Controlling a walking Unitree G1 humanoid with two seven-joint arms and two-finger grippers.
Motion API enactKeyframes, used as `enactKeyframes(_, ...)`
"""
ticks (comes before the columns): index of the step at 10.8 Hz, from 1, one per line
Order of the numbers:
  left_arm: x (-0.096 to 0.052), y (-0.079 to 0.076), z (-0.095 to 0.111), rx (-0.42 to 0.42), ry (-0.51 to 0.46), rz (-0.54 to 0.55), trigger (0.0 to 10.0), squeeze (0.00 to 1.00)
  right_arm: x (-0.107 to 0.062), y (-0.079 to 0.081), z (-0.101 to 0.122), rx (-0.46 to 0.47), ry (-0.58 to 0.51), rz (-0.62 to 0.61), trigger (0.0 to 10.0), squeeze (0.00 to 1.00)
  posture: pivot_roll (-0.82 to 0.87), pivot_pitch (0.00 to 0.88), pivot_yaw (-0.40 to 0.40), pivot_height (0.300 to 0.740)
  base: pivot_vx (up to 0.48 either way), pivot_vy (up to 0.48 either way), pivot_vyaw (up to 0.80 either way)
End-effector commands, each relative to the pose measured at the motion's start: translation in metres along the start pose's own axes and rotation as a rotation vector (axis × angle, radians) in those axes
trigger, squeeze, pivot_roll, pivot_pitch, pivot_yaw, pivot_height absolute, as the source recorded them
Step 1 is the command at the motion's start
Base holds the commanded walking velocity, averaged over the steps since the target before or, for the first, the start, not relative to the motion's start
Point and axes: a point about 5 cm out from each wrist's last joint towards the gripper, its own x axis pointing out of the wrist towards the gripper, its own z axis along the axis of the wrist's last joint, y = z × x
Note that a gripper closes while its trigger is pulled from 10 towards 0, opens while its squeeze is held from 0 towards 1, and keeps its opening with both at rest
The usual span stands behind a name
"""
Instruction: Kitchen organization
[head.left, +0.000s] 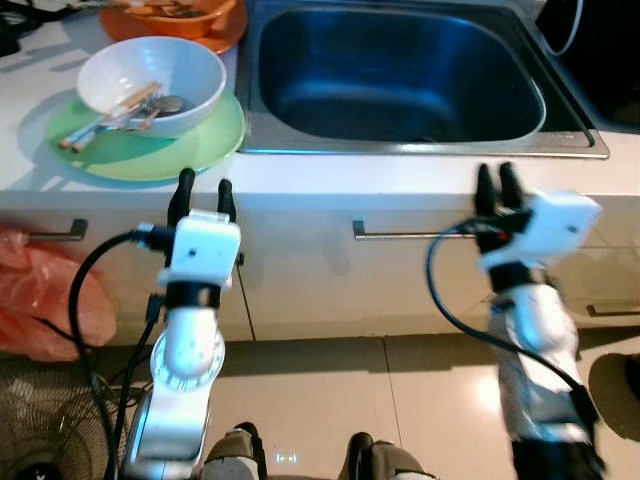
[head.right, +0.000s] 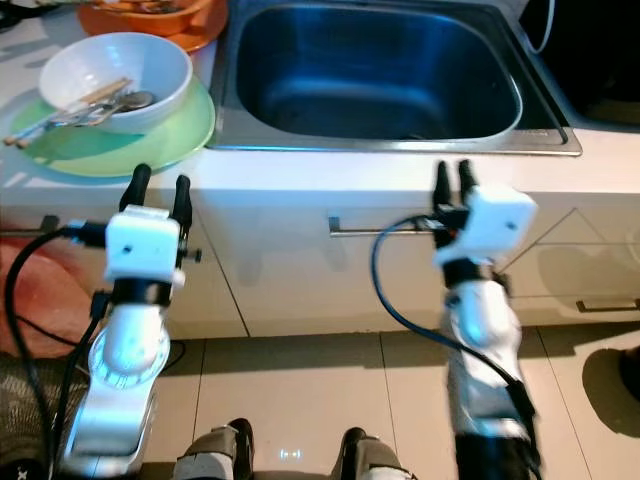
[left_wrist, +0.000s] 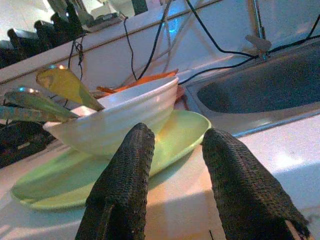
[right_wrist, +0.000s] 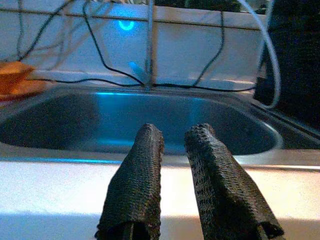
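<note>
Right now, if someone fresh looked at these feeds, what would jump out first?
Probably the steel sink set in the white counter, and to its left the white bowl holding utensils, sitting on a green plate. Then the left gripper raised open before the plate and the right gripper before the sink.

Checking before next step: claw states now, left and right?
Left claw: open, empty, at the counter edge facing the green plate.
Right claw: slightly open, empty, at the counter edge before the sink.

A crumpled orange plastic bag (head.left: 45, 300) lies on the beige tiled floor (head.left: 400, 390) against the white cabinet front, beside a black mesh fan guard (head.left: 40, 420)
</note>
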Motion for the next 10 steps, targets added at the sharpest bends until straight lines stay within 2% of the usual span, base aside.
enactKeyframes(1, 0.001, -0.002, -0.002, 0.008, 0.004, 0.008, 10.0, 0.0, 0.0, 0.001, -0.002, 0.008, -0.003, 0.003, 10.0, 0.0, 0.12, 0.179, -0.055, 0.74, 0.0, 0.0, 0.0)
enactKeyframes(3, 0.012, -0.007, -0.008, -0.003, -0.002, 0.024, 10.0, 0.0, 0.015, 0.011, -0.004, 0.039, -0.03, 0.013, 10.0, 0.0, 0.12, 0.171, -0.05, 0.74, 0.0, 0.0, 0.0)
enactKeyframes(7, 0.021, -0.016, -0.009, -0.048, -0.037, 0.012, 10.0, 0.0, 0.015, 0.018, -0.018, 0.062, -0.011, 0.034, 10.0, 0.0, 0.12, 0.169, -0.047, 0.74, 0.0, 0.0, 0.0)
enactKeyframes(9, 0.031, -0.026, -0.006, -0.107, -0.051, -0.032, 10.0, 0.0, 0.018, 0.022, -0.022, 0.064, -0.007, 0.052, 10.0, 0.0, 0.12, 0.167, -0.047, 0.74, 0.0, 0.0, 0.0)
enactKeyframes(10, 0.038, -0.037, -0.003, -0.166, -0.057, -0.069, 10.0, 0.0, 0.021, 0.024, -0.024, 0.063, -0.005, 0.061, 10.0, 0.0, 0.12, 0.164, -0.046, 0.74, 0.0, 0.0, 0.0)
